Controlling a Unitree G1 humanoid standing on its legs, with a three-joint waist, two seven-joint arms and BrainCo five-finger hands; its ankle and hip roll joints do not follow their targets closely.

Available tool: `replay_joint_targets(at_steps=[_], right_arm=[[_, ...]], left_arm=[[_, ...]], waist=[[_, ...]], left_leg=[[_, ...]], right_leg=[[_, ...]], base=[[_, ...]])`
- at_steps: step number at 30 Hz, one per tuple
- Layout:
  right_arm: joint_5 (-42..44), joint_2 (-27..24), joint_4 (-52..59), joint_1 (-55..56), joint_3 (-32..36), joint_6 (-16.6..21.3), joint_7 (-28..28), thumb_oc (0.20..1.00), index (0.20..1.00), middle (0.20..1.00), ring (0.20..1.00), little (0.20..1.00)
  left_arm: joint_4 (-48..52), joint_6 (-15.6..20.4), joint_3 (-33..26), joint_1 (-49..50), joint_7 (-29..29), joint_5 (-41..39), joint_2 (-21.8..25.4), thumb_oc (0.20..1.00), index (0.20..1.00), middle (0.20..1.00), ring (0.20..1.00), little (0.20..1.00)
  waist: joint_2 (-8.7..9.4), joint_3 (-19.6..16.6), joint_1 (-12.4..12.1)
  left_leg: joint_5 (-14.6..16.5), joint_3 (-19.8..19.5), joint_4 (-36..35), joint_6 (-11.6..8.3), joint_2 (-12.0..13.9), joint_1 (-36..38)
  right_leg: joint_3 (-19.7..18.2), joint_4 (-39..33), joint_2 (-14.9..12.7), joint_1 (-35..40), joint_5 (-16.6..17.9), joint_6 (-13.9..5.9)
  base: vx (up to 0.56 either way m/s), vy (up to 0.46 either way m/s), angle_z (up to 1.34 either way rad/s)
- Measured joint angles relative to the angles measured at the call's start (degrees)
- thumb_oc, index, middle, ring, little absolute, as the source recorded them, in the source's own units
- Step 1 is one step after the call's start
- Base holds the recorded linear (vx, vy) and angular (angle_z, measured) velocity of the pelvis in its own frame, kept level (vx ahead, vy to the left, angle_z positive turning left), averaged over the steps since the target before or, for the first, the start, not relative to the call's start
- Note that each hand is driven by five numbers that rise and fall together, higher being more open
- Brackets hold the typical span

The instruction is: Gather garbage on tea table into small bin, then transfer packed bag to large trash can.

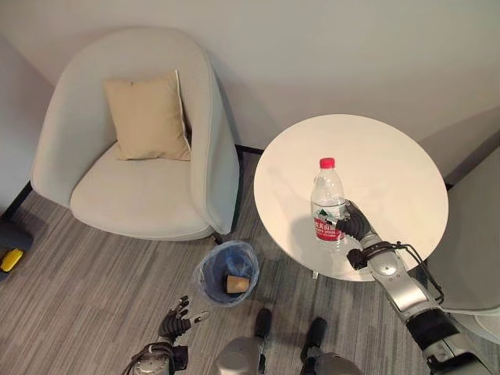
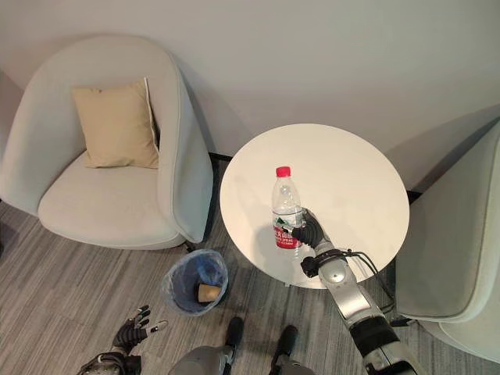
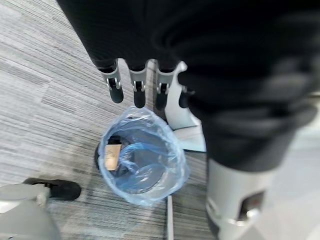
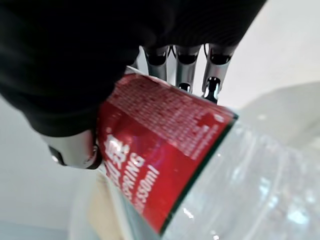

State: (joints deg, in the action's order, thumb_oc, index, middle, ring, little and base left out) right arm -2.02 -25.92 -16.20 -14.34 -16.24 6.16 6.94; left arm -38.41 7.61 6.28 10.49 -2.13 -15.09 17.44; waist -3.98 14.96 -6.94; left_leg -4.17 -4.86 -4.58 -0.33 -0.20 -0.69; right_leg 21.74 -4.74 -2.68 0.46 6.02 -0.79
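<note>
The plastic bottle [image 1: 327, 203] stands upright near the front edge of the round bench [image 1: 391, 156], our right hand [image 1: 355, 224] curled round its red label. We judge the thin, near-empty wall could buckle or slip, tipping the bottle off the edge short of the small bin [image 1: 226, 272] on the floor. Our left hand [image 1: 176, 320] hangs spread near the bin. How firmly the thumb bears we cannot tell; the brown item inside the bin is hard to name.

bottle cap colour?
Red cap on the clear bottle; clearest in the left eye view.
</note>
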Motion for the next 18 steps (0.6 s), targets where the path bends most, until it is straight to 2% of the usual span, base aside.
replay_joint_targets(at_steps=[5,7,9,10,11,12,13,14,16,17,18], right_arm=[[1.1,-0.2,11.2,7.4,0.9,1.0,-2.8,0.200,0.200,0.200,0.200,0.200],[1.1,-0.1,14.4,10.9,0.7,1.4,-4.1,0.200,0.200,0.200,0.200,0.200],[1.2,-0.5,14.4,13.0,0.8,2.1,-4.0,0.200,0.200,0.200,0.200,0.200],[1.3,-0.8,14.3,14.6,1.2,2.4,-3.1,0.200,0.200,0.200,0.200,0.200],[1.6,-2.1,13.9,15.0,1.5,2.2,-2.5,0.200,0.200,0.200,0.200,0.200],[1.5,-2.4,13.3,12.2,1.0,2.2,-2.7,0.200,0.200,0.200,0.200,0.200],[1.5,-2.3,13.8,9.7,1.6,2.3,-2.5,0.200,0.200,0.200,0.200,0.200],[1.4,-1.6,14.2,9.3,2.6,2.2,-2.4,0.200,0.200,0.200,0.200,0.200],[1.5,1.8,14.4,9.6,2.8,2.2,-2.3,0.200,0.200,0.200,0.200,0.200],[1.5,1.8,14.4,9.6,2.7,2.2,-2.3,0.200,0.200,0.200,0.200,0.200],[1.5,0.9,14.5,10.1,2.3,2.2,-2.6,0.200,0.200,0.200,0.200,0.200]], left_arm=[[-0.6,-0.1,-0.1,0.5,0.0,0.0,-0.6,1.000,1.000,1.000,1.000,1.000],[-4.7,-0.2,0.1,0.1,0.0,0.0,-2.4,1.000,1.000,1.000,1.000,1.000],[-5.0,-0.1,0.9,-0.6,-0.1,0.1,-3.3,1.000,1.000,1.000,1.000,1.000],[-5.3,-0.3,3.0,-3.0,-0.2,0.4,-3.5,1.000,1.000,1.000,1.000,1.000],[-4.1,0.1,4.6,-4.9,-0.2,0.5,-4.0,1.000,1.000,1.000,1.000,1.000],[-4.1,-0.3,4.7,-5.4,-0.2,0.5,-4.1,1.000,1.000,1.000,1.000,1.000],[-5.1,-0.7,4.6,-4.7,-0.3,0.6,-3.8,1.000,1.000,1.000,1.000,1.000],[-5.4,-0.6,4.5,-4.0,-0.3,1.5,-3.7,1.000,1.000,1.000,1.000,1.000],[-7.5,-0.6,1.8,-2.0,-0.2,2.8,-3.1,1.000,1.000,1.000,1.000,1.000],[-7.5,-0.6,1.2,-2.7,-0.2,2.8,-2.5,1.000,1.000,1.000,1.000,1.000],[-6.4,-0.6,0.5,-4.9,-0.4,2.8,-1.2,1.000,1.000,1.000,1.000,1.000]], waist=[[2.11,-0.8,1.3],[2.51,-2.0,1.8],[2.46,-2.1,1.2],[2.48,-2.0,1.8],[3.25,-1.8,2.8],[2.96,-1.8,1.8],[1.64,-2.0,2.7],[1.49,-1.5,3.3],[2.81,-1.2,4.6],[3.19,-1.1,4.7],[3.15,-1.0,5.5]], left_leg=[[0.3,0.9,-0.3,-0.41,0.2,1.9],[0.3,0.7,-0.4,-0.50,0.2,2.0],[0.1,-1.5,0.6,-1.29,-0.1,-0.3],[5.4,5.2,2.3,-1.62,1.3,-3.8],[6.8,11.6,3.6,-2.27,1.8,-5.6],[6.6,23.5,8.9,-2.59,5.0,-6.8],[6.3,27.9,5.5,-2.41,6.4,-1.3],[2.9,26.8,2.9,0.49,4.0,1.0],[6.4,27.7,2.4,4.08,-0.2,3.5],[6.7,27.6,2.8,4.67,-1.5,3.6],[6.1,24.7,3.4,6.20,-2.4,1.7]], right_leg=[[-1.3,0.0,0.2,1.5,-0.4,-0.27],[-1.1,0.0,0.2,1.8,0.0,0.20],[2.5,0.0,-0.1,1.9,0.1,0.37],[10.0,0.5,-2.0,1.8,-0.4,-0.87],[14.0,2.1,-4.8,0.7,-1.8,-0.71],[16.1,1.7,-6.0,0.1,-2.9,-1.06],[13.6,2.1,-6.0,0.4,-2.7,-1.63],[11.5,4.4,-7.3,0.1,-1.5,-3.37],[7.2,14.1,-13.7,-2.3,-3.6,-5.11],[4.9,17.4,-15.7,-4.2,-3.8,-5.17],[-4.2,22.6,-14.7,-8.5,-8.5,-4.84]], base=[[-0.02,-0.029,-0.10],[-0.09,-0.011,0.20],[-0.15,0.109,1.12],[-0.02,0.245,2.38],[0.08,0.246,2.75],[0.27,0.458,1.93],[0.27,0.503,0.84],[0.31,0.563,-0.02],[0.14,0.287,-0.23],[0.08,0.162,0.49],[0.08,0.140,0.86]])
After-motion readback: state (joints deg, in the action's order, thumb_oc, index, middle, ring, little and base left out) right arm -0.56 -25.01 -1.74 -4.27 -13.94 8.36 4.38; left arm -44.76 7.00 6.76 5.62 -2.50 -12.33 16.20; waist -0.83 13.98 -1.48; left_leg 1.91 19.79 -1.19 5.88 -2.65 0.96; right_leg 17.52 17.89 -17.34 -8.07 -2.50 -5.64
